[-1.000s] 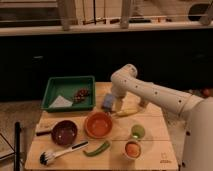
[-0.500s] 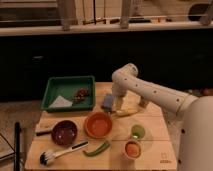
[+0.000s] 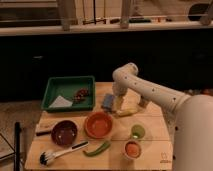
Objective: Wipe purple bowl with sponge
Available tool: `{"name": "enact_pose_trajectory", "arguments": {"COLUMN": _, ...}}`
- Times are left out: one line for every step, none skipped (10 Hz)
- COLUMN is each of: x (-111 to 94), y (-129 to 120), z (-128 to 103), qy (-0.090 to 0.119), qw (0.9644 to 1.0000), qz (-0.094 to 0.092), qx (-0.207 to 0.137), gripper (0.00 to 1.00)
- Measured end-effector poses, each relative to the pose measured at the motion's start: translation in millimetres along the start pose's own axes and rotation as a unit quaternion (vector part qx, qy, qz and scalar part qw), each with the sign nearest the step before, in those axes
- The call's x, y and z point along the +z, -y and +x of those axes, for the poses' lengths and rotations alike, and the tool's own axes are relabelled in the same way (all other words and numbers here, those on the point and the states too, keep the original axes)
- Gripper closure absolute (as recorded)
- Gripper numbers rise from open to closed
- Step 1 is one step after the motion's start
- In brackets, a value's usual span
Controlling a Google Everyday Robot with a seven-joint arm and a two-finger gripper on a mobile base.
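The purple bowl (image 3: 64, 132) sits on the wooden table (image 3: 155, 125) at the front left, beside the orange bowl (image 3: 98, 124). The light-blue sponge (image 3: 107, 102) lies on the table just right of the green tray and behind the orange bowl. My gripper (image 3: 117, 104) hangs from the white arm (image 3: 150, 92), pointing down right beside the sponge, at its right edge.
A green tray (image 3: 69, 83) with a white cloth and a dark item stands at the back left. A pale yellow object (image 3: 126, 112) lies by the gripper. A dish brush (image 3: 61, 153), a green pepper (image 3: 97, 148), a green cup (image 3: 138, 131) and an orange-lined cup (image 3: 132, 148) sit in front.
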Motion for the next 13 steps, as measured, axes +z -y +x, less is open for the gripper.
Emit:
{"name": "enact_pose_trajectory", "arguments": {"x": 3.0, "y": 1.1, "z": 2.8, "qy": 0.000, "qw": 1.0000, "qz": -0.002, "qx": 0.002, "gripper": 0.20}}
{"name": "enact_pose_trajectory", "arguments": {"x": 6.7, "y": 3.2, "z": 4.5, "qy": 0.001, "qw": 1.0000, "qz": -0.004, "qx": 0.005, "gripper": 0.20}}
{"name": "enact_pose_trajectory", "arguments": {"x": 10.6, "y": 5.3, "z": 6.5, "qy": 0.002, "qw": 1.0000, "qz": -0.007, "qx": 0.006, "gripper": 0.20}}
{"name": "enact_pose_trajectory", "arguments": {"x": 14.7, "y": 7.6, "z": 8.0, "qy": 0.003, "qw": 0.9999, "qz": -0.010, "qx": 0.007, "gripper": 0.20}}
{"name": "enact_pose_trajectory", "arguments": {"x": 18.0, "y": 9.2, "z": 10.1, "qy": 0.004, "qw": 0.9999, "qz": -0.012, "qx": 0.008, "gripper": 0.20}}
{"name": "enact_pose_trajectory", "arguments": {"x": 19.4, "y": 10.7, "z": 12.3, "qy": 0.005, "qw": 0.9999, "qz": -0.014, "qx": 0.008, "gripper": 0.20}}
{"name": "enact_pose_trajectory", "arguments": {"x": 22.7, "y": 11.3, "z": 15.0, "qy": 0.006, "qw": 0.9998, "qz": -0.016, "qx": 0.008, "gripper": 0.20}}
{"name": "enact_pose_trajectory", "arguments": {"x": 25.0, "y": 12.5, "z": 15.8, "qy": 0.008, "qw": 0.9998, "qz": -0.018, "qx": 0.007, "gripper": 0.20}}
{"name": "enact_pose_trajectory", "arguments": {"x": 29.8, "y": 14.1, "z": 15.7, "qy": 0.010, "qw": 0.9997, "qz": -0.022, "qx": 0.003, "gripper": 0.20}}
{"name": "enact_pose_trajectory", "arguments": {"x": 32.2, "y": 15.6, "z": 14.8, "qy": 0.012, "qw": 0.9997, "qz": -0.023, "qx": 0.001, "gripper": 0.20}}
{"name": "enact_pose_trajectory", "arguments": {"x": 34.7, "y": 16.2, "z": 14.9, "qy": 0.013, "qw": 0.9996, "qz": -0.025, "qx": -0.001, "gripper": 0.20}}
{"name": "enact_pose_trajectory", "arguments": {"x": 37.9, "y": 14.6, "z": 15.1, "qy": 0.014, "qw": 0.9995, "qz": -0.027, "qx": -0.008, "gripper": 0.20}}
{"name": "enact_pose_trajectory", "arguments": {"x": 35.3, "y": 13.6, "z": 12.8, "qy": 0.019, "qw": 0.9995, "qz": -0.018, "qx": -0.017, "gripper": 0.20}}
